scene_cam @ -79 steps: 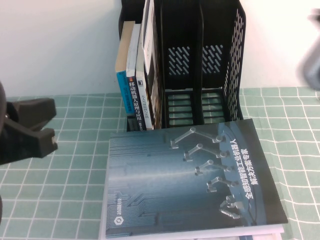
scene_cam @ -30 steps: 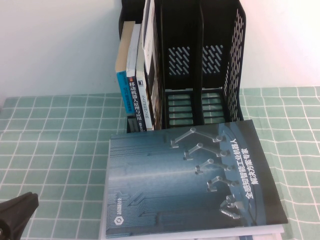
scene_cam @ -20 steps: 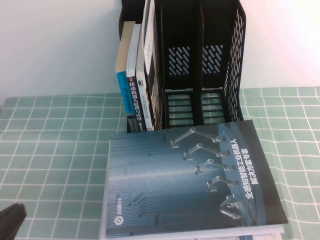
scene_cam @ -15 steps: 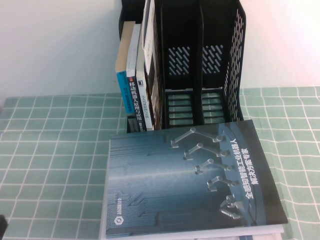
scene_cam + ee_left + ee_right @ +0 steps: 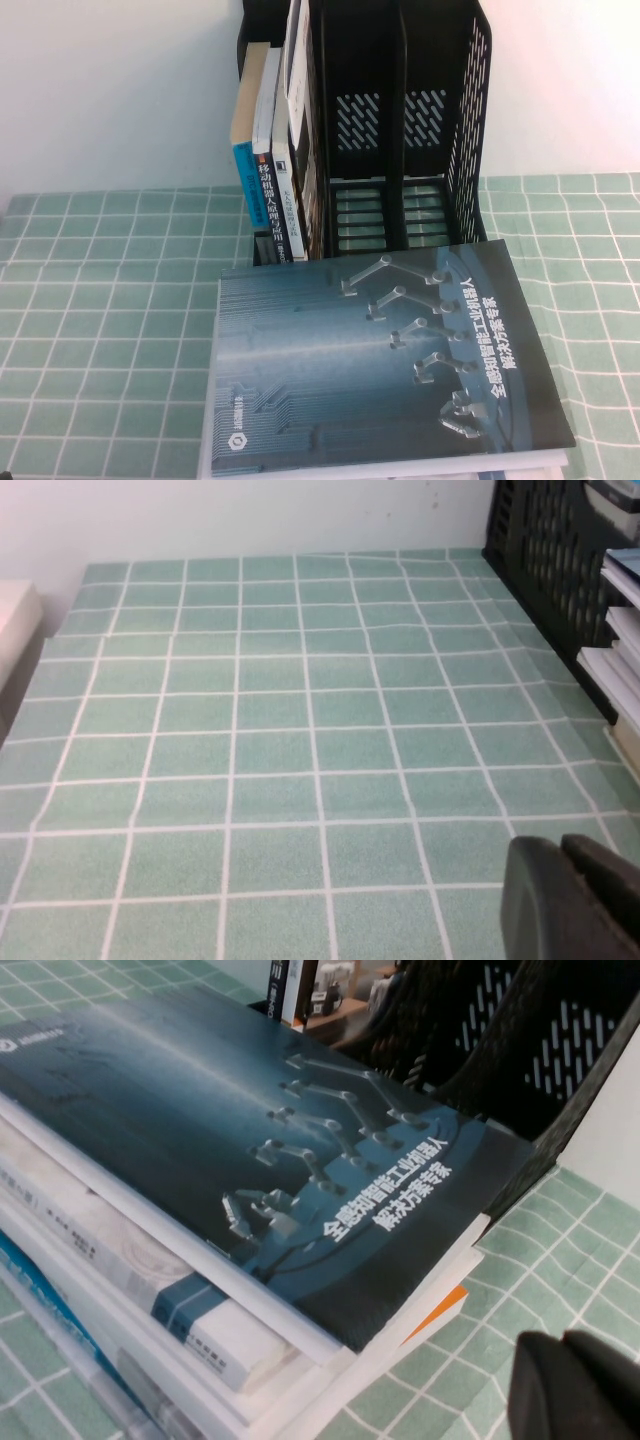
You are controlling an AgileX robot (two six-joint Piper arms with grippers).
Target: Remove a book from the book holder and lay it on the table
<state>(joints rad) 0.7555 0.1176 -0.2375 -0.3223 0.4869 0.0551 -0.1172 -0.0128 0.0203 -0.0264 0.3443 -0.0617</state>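
The dark blue-grey book (image 5: pixel 385 360) lies flat, cover up, in front of the black book holder (image 5: pixel 400 130), on top of a stack of other books. In the right wrist view the book (image 5: pixel 250 1130) tops that stack, with the holder (image 5: pixel 520 1040) behind it. My right gripper (image 5: pixel 562 1340) is shut and empty over the green table (image 5: pixel 560 1250) just off the book's corner. My left gripper (image 5: pixel 560 842) is shut and empty, low over the table (image 5: pixel 270 730) to the left of the holder (image 5: pixel 560 540). Neither gripper shows in the high view.
Several small books (image 5: pixel 265 150) stand upright in the holder's left slot; the two right slots hold nothing. A stack of white books (image 5: pixel 150 1290) lies under the blue-grey one. Green grid cloth (image 5: pixel 110 300) spreads left of the stack. A white wall stands behind.
My left gripper has dropped out of the high view at the lower left. The blurred right arm seen at the upper right has also gone. The book has not moved.
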